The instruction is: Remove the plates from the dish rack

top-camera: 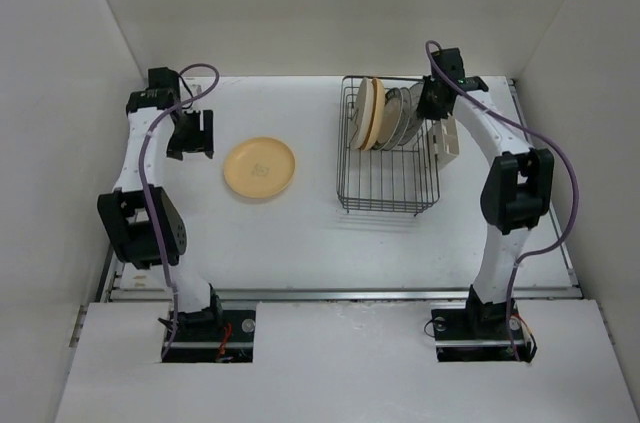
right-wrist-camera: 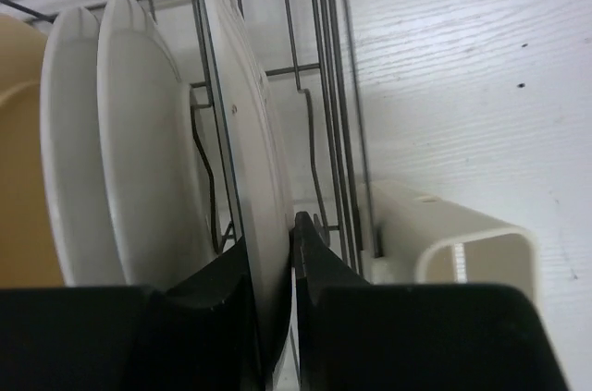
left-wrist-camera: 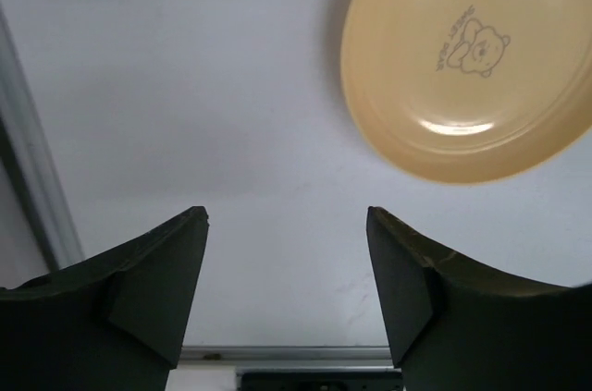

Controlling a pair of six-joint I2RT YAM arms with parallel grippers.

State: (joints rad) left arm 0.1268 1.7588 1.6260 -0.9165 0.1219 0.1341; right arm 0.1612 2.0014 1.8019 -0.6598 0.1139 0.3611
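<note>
The dark wire dish rack (top-camera: 390, 183) stands right of centre with several plates upright at its far end: orange-yellow and cream ones (top-camera: 370, 113) on the left, white ones (top-camera: 400, 115) on the right. My right gripper (top-camera: 432, 98) is at the rack's far right corner. In the right wrist view it (right-wrist-camera: 277, 257) is shut on the rim of the rightmost white plate with a dark edge (right-wrist-camera: 242, 123), which stands in the rack. An orange-yellow plate (top-camera: 260, 167) lies flat on the table. My left gripper (top-camera: 190, 133) hangs open and empty left of it; the plate (left-wrist-camera: 467, 58) shows upper right.
A beige box (top-camera: 446, 138) is clipped to the rack's right side, also seen in the right wrist view (right-wrist-camera: 453, 243). White walls enclose the table on the left, back and right. A metal rail (top-camera: 340, 293) runs along the table's near edge.
</note>
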